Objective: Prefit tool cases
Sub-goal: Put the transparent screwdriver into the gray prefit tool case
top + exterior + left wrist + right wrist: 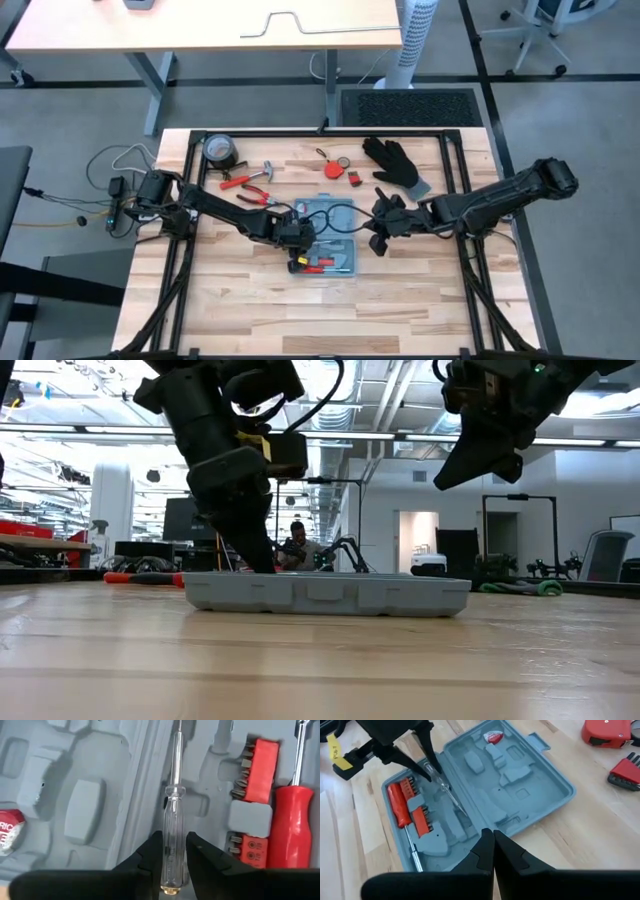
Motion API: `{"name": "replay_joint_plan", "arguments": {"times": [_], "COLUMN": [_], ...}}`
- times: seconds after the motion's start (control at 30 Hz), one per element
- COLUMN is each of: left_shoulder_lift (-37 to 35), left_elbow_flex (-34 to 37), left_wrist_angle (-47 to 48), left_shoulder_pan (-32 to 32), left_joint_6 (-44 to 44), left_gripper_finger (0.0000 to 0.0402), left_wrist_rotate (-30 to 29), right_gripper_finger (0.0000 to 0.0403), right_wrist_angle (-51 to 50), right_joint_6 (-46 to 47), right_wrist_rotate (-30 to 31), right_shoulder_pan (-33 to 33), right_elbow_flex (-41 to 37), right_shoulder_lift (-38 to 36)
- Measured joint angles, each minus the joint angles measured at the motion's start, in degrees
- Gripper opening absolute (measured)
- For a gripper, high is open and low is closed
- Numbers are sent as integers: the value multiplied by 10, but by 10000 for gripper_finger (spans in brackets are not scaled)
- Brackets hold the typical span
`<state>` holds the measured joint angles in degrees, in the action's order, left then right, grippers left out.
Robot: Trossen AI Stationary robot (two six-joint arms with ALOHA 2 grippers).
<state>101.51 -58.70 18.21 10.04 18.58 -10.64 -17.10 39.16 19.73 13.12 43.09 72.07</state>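
1. Wooden planks make up the worktop (pixel 250 300), framed by black rails, with a pale desk on the grey floor beyond its far edge.
2. At the middle of the worktop lies the tool case (pixel 332 236), opened flat, its grey moulded recesses facing up.
3. One half of the case holds a red-handled screwdriver (pixel 398 805) and red bit holders (pixel 418 808); the other half is mostly bare recesses, with a small red-and-white piece (pixel 493 737) near its far corner.
4. From the left, the left gripper (pixel 173 851) reaches down onto the case, and its jaws are open around a clear-handled screwdriver (pixel 173 827), whose shaft lies along the ridge between the two halves.
5. The right gripper (pixel 493 842) hangs above the right edge of the case, clear of it, with its jaws pressed together and holding nothing.
6. On the far part of the worktop, a dark tape roll (pixel 218 150) sits at the left corner.
7. Red-handled pliers (pixel 233 182) and a small hammer (pixel 262 174) lie to the right of the roll.
8. A red tape measure (pixel 334 171) and a small red key set (pixel 354 179) rest beyond the case.
9. A black glove (pixel 392 160) lies toward the far right.
10. In the low view, a person (pixel 296 543) sits in the room behind the worktop.
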Motion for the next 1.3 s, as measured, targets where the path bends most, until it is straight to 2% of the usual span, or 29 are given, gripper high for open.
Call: {"name": "replay_joint_plan", "arguments": {"times": [0.13,0.4,0.67,0.9,1.0,1.13,1.3], "left_shoulder_lift": [0,-6,-7,-1,9,38,69], "left_elbow_flex": [0,0,0,0,-1,-2,-3], "left_wrist_angle": [0,-13,-52,-86,-89,-127,-150], "left_shoulder_pan": [0,-1,5,-5,-19,-30,-21], "left_joint_6": [-5,-5,-34,-42,-41,-42,-24], "left_gripper_finger": [76,76,73,7,3,1,1], "left_wrist_rotate": [-4,-62,-42,-32,-36,16,32], "right_gripper_finger": [12,12,12,12,12,12,12], "right_wrist_angle": [0,38,63,125,156,187,210], "right_joint_6": [-1,-6,-6,3,5,5,-3], "right_wrist_rotate": [0,-1,-3,-35,-61,-82,-122], "right_shoulder_pan": [-6,-6,-6,-6,-6,-6,-12], "right_elbow_flex": [0,0,0,-1,-1,0,9], "right_shoulder_lift": [0,5,33,85,112,148,189]}}
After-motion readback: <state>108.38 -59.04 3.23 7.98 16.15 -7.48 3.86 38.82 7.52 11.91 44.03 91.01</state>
